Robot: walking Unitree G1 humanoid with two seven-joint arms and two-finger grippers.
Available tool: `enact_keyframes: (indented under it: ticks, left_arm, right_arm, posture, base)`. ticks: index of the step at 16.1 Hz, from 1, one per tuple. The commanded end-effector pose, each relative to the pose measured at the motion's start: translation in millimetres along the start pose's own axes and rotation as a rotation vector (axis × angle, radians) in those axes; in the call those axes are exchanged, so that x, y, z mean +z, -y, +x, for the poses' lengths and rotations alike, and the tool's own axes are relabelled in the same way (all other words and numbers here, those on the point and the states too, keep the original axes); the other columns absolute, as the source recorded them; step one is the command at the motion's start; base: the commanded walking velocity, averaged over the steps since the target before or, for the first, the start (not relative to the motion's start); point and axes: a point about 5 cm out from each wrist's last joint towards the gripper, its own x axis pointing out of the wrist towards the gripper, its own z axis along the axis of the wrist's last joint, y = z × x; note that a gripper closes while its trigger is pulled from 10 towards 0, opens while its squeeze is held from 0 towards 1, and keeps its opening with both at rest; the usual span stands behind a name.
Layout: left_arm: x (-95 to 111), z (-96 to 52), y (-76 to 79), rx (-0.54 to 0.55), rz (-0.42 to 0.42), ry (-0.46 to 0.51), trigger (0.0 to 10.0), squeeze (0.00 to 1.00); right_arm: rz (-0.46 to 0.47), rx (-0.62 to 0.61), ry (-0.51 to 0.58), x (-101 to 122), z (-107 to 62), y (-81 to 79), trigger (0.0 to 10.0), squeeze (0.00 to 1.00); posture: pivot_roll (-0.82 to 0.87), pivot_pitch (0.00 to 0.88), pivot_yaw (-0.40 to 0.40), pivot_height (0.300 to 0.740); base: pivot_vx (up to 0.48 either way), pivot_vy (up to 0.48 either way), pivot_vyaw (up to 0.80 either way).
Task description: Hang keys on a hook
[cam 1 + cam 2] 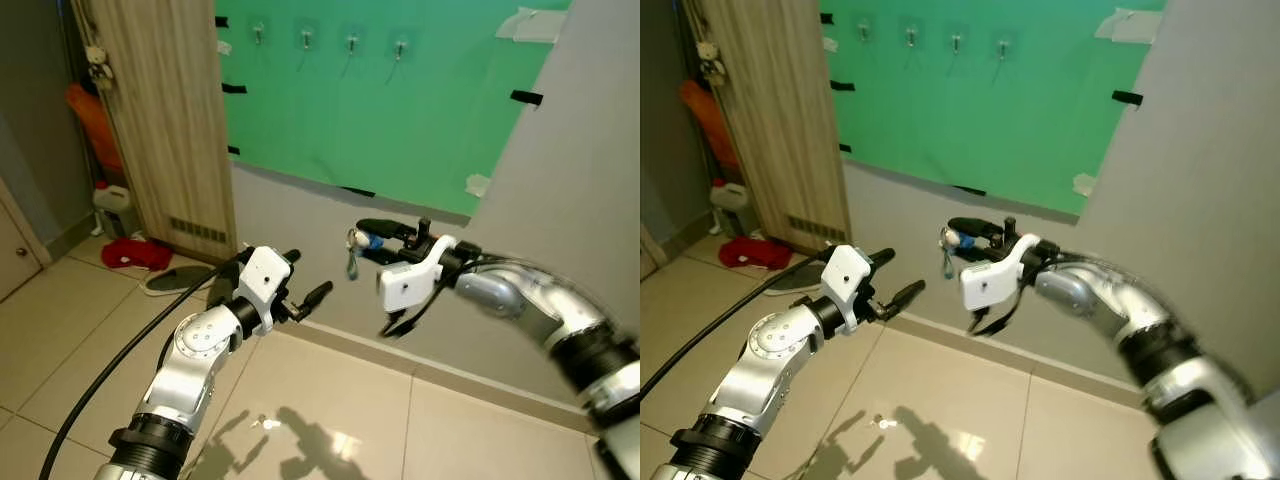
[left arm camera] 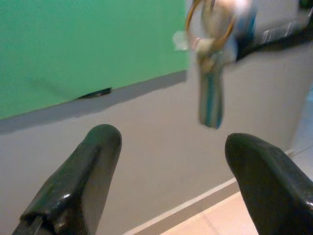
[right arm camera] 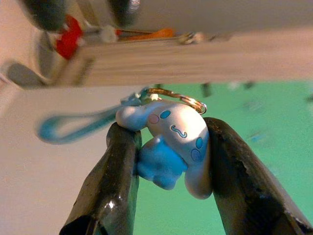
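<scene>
My right gripper (image 1: 364,233) is shut on a white and blue figure charm (image 3: 172,141) of a bunch of keys (image 1: 354,256). A gold ring and a blue strap loop hang below the fingers, in front of the grey wall. The keys (image 2: 211,73) dangle between and beyond my left gripper's fingertips. My left gripper (image 1: 306,276) stands open, low and to the left of the keys, apart from them. Several small hooks (image 1: 305,39) sit in a row high on the green board (image 1: 400,120), well above both grippers.
A wooden door panel (image 1: 165,120) stands at the left, with a red cloth (image 1: 138,253), a white jug (image 1: 115,208) and a slipper on the tiled floor beside it. A grey wall section (image 1: 590,180) juts out at the right.
</scene>
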Motion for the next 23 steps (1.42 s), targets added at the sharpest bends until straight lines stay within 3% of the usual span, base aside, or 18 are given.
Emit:
enact_keyframes:
  ticks: [1,2,4,7,9,12,22,23]
  left_arm:
    - [10,2.5,-1.4,-0.025,0.003,0.027,10.0,0.0]
    - [11,2.4,-2.5,-0.029,0.012,0.028,10.0,0.0]
    - [14,2.6,-3.0,-0.04,0.019,0.038,10.0,0.0]
    - [21,6.1,0.3,-0.066,0.02,0.064,10.0,0.0]
    - [20,10.1,6.5,-0.113,0.088,0.03,10.0,0.0]
    - [16,12.8,7.9,-0.12,0.134,-0.006,10.0,0.0]
    - [15,12.3,1.1,-0.086,0.065,0.028,10.0,0.0]
    - [15,10.8,-0.5,-0.085,0.055,0.028,10.0,0.0]
  right_arm:
    - [0.15,0.027,-0.07,-11,-6.3,-9.7,10.0,0.0]
    - [0.291,0.068,-0.102,-13,-6.5,-21.9,10.0,0.0]
    - [0.411,0.09,-0.109,-10,-4.2,-35.7,10.0,0.0]
    - [0.509,0.111,-0.073,-1,0.0,-45.1,10.0,0.0]
    - [0.608,0.127,-0.046,5,1.8,-44.9,10.0,0.0]
    - [0.663,0.156,-0.024,9,1.9,-46.3,10.0,0.0]
    - [0.58,0.151,0.016,16,-1.7,-28.1,10.0,0.0]
    - [0.436,0.135,0.001,14,-2.6,-23.2,10.0,0.0]
  posture:
    - [-0.07,0.0,-0.056,0.74]
    - [-0.07,0.0,-0.056,0.74]
    - [-0.07,0.0,-0.053,0.74]
    - [-0.07,0.0,-0.051,0.74]
    - [-0.07,0.0,-0.051,0.74]
    - [-0.07,0.0,-0.051,0.74]
    - [-0.08,0.0,-0.045,0.74]
    - [-0.08,0.0,-0.044,0.74]
  base:
    - [0.0,0.0,0.0]
    - [0.0,0.0,0.0]
    - [0.0,0.0,0.0]
    - [0.0,0.0,0.0]
    - [0.0,0.0,0.0]
    - [0.0,0.0,0.0]
    - [0.0,0.0,0.0]
    - [0.0,0.0,0.0]
